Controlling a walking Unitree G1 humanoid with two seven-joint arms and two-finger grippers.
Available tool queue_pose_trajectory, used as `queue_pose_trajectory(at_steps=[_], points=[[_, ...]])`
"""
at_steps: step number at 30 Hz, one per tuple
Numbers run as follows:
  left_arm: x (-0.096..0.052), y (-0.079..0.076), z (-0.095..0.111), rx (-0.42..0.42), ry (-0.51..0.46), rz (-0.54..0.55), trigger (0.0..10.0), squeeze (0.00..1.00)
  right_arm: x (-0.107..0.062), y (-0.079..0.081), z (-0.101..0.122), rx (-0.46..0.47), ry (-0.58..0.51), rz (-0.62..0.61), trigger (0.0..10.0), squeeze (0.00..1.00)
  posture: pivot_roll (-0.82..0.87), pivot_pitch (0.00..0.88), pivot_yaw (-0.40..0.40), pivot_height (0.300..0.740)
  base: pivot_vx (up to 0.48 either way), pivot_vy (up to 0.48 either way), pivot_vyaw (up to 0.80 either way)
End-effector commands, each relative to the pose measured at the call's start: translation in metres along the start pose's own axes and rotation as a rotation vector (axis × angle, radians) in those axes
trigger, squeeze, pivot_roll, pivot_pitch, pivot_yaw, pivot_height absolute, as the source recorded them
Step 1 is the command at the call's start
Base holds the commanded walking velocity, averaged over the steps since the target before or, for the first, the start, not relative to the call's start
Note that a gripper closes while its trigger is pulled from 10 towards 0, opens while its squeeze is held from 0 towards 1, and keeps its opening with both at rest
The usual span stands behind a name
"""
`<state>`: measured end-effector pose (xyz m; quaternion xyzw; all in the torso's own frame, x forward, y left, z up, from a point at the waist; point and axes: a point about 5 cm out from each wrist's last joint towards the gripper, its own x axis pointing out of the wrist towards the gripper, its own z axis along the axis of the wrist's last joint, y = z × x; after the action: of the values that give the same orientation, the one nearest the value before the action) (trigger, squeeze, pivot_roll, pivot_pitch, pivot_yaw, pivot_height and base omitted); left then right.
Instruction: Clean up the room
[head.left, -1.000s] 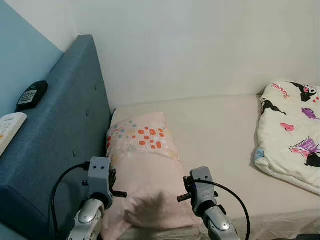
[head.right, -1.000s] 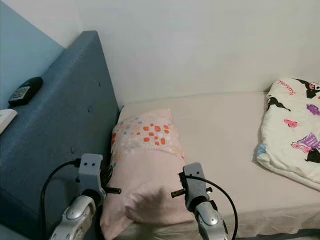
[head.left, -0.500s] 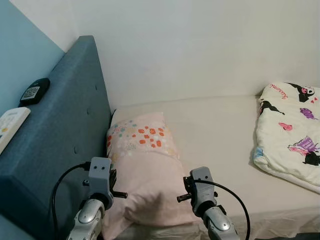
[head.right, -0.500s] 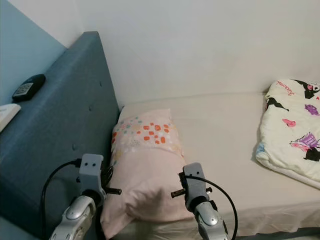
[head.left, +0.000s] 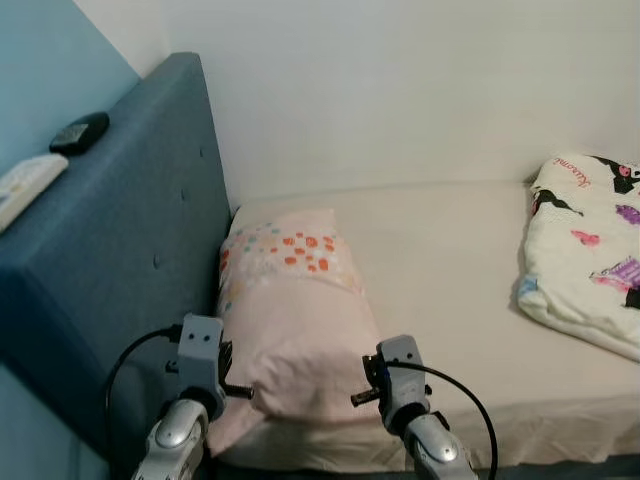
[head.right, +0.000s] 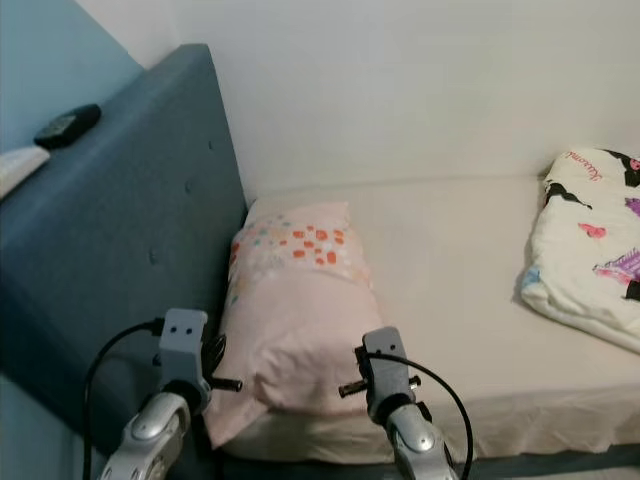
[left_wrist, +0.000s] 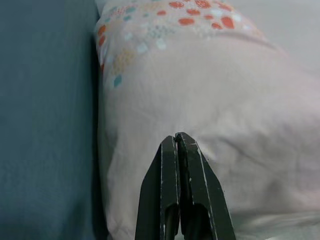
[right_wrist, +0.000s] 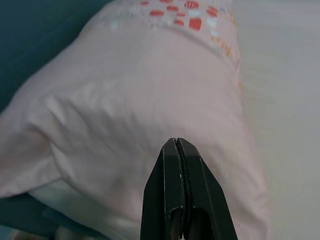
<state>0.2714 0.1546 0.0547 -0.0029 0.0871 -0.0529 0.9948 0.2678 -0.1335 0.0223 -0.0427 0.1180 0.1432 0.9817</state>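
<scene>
Pink pillow (head.left: 290, 310) on bed (head.left: 450, 290), against blue headboard (head.left: 120, 250).
Left hand (left_wrist: 178, 145) and right hand (right_wrist: 176, 149) both clenched, empty, just short of pillow's near end (cartoon-print quilt (head.left: 590, 250) far right).

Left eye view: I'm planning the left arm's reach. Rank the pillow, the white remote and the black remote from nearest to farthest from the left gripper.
1. Pillow, on the bed beside the left gripper.
2. White remote, on the headboard top.
3. Black remote, farther along that top.

left arm (head.left: 185, 425) held out, your left gripper (left_wrist: 176, 137) fingers pressed together | right arm (head.left: 425, 445) held out, right gripper (right_wrist: 176, 142) fingers pressed together
</scene>
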Motion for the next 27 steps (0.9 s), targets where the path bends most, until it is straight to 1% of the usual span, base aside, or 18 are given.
queue_pose_trajectory(at_steps=[1,2,17,19,22,24,25,26,27], points=[[-0.002,0.002,-0.004,0.022,0.023,-0.005,10.0,0.00,-0.001,0.001,-0.004,0.019,0.012,0.001,10.0,0.00,-0.04,0.052,0.001,0.613,0.000,0.000,0.00],[-0.002,0.002,-0.005,0.023,0.024,-0.006,10.0,0.00,-0.002,0.001,-0.004,0.019,0.011,-0.001,10.0,0.00,-0.04,0.052,0.001,0.608,0.000,0.000,0.00],[-0.005,0.002,-0.006,0.053,0.035,-0.030,10.0,0.00,-0.003,0.005,-0.006,0.026,0.017,-0.002,10.0,0.00,-0.03,0.066,0.008,0.608,0.000,0.000,0.00],[-0.006,0.003,-0.007,0.086,0.046,-0.054,10.0,0.00,-0.003,0.005,-0.006,0.027,0.021,0.004,10.0,0.00,-0.03,0.075,0.009,0.608,0.000,0.000,0.00],[-0.007,0.005,-0.008,0.099,0.053,-0.073,10.0,0.00,-0.003,0.006,-0.006,0.031,0.018,0.011,10.0,0.00,-0.03,0.082,0.010,0.603,0.000,0.000,0.00],[-0.014,0.015,-0.011,0.150,0.081,-0.159,10.0,0.00,-0.003,0.005,-0.004,0.022,0.011,0.029,10.0,0.00,-0.03,0.097,0.006,0.593,0.000,0.000,0.00],[-0.014,0.015,-0.011,0.150,0.081,-0.159,10.0,0.00,-0.003,0.005,-0.004,0.022,0.011,0.029,10.0,0.00,-0.03,0.097,0.006,0.593,0.000,0.000,0.00],[-0.019,0.023,-0.011,0.179,0.089,-0.208,10.0,0.00,-0.002,0.003,-0.001,0.007,0.008,0.037,10.0,0.00,-0.02,0.116,0.002,0.588,0.000,0.000,0.00],[-0.023,0.028,-0.011,0.197,0.094,-0.239,10.0,0.00,-0.002,0.002,0.001,-0.004,0.007,0.041,10.0,0.00,-0.02,0.116,0.002,0.583,0.000,0.000,0.00]])
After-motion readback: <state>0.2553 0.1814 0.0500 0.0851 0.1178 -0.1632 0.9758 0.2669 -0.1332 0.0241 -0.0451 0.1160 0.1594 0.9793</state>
